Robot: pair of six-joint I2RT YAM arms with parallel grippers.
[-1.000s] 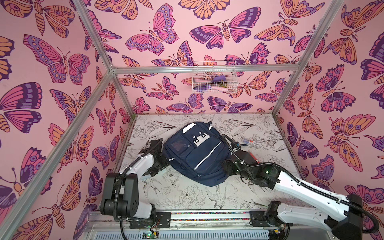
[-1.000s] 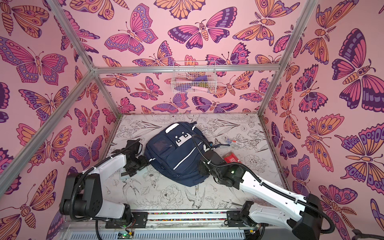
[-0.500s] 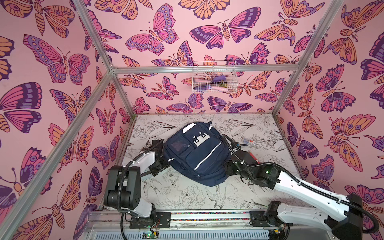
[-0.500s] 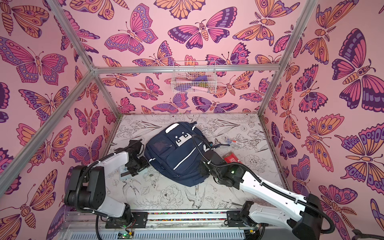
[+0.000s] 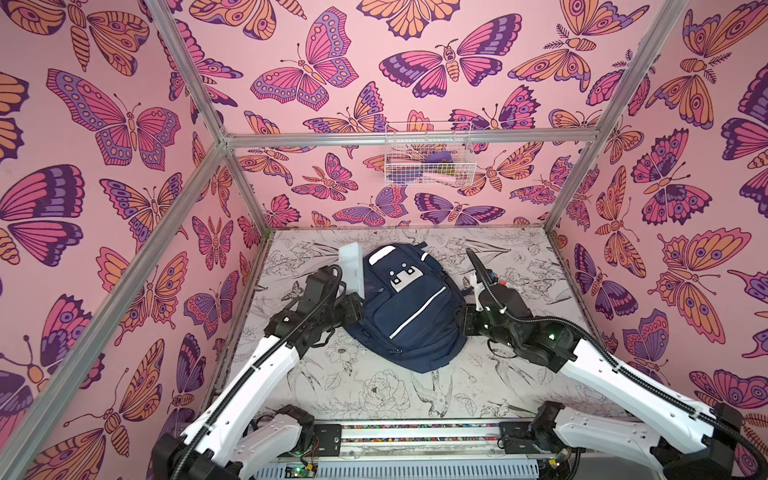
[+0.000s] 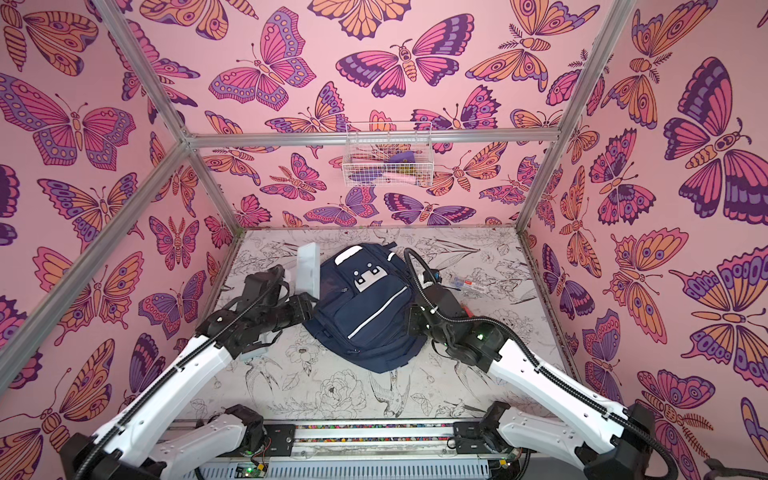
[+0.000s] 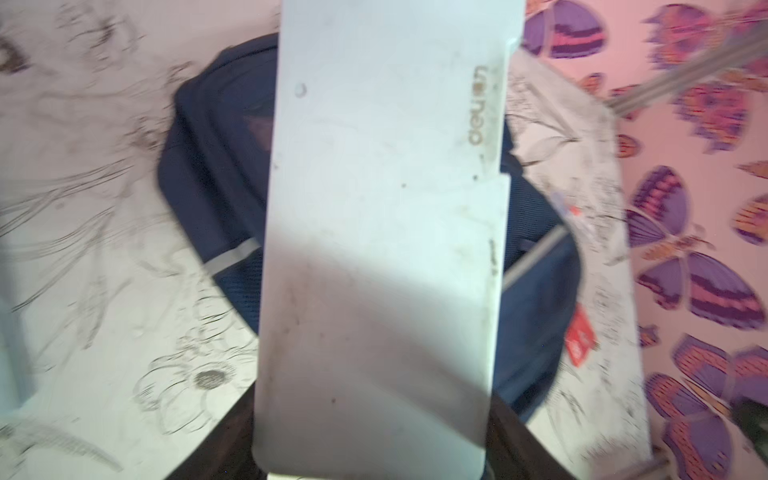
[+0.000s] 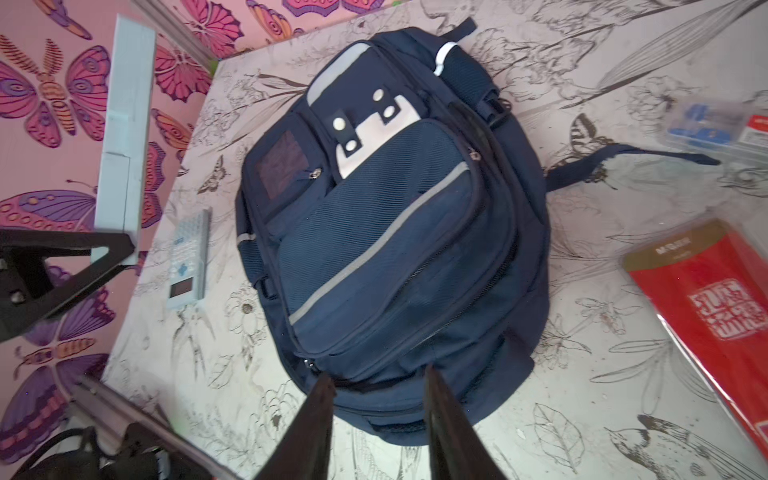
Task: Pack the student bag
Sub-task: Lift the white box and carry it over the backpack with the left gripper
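The student bag (image 5: 411, 311) (image 6: 365, 316) lies flat on the table, front pockets up; the wrist views show it too, bag (image 8: 395, 249) and bag (image 7: 208, 166). My left gripper (image 5: 356, 300) (image 6: 309, 297) (image 7: 370, 457) is at the bag's left side. It is shut on the lower end of a flat white pencil case (image 5: 351, 270) (image 6: 308, 270) (image 7: 382, 249), which stands upright above the table. My right gripper (image 5: 466, 327) (image 6: 411, 322) (image 8: 378, 386) is at the bag's right side, open. Its fingertips (image 8: 324, 395) hang over the bag's edge seam.
A grey-blue calculator (image 8: 189, 257) lies left of the bag, under the left arm. A red packet (image 8: 715, 307) and a clear pack of pens (image 8: 706, 124) (image 6: 467, 284) lie right of it. A wire basket (image 5: 428, 156) hangs on the back wall.
My left gripper has risen from the table beside the bag with the white pencil case, which now stands upright. The right gripper has stayed at the bag's right side.
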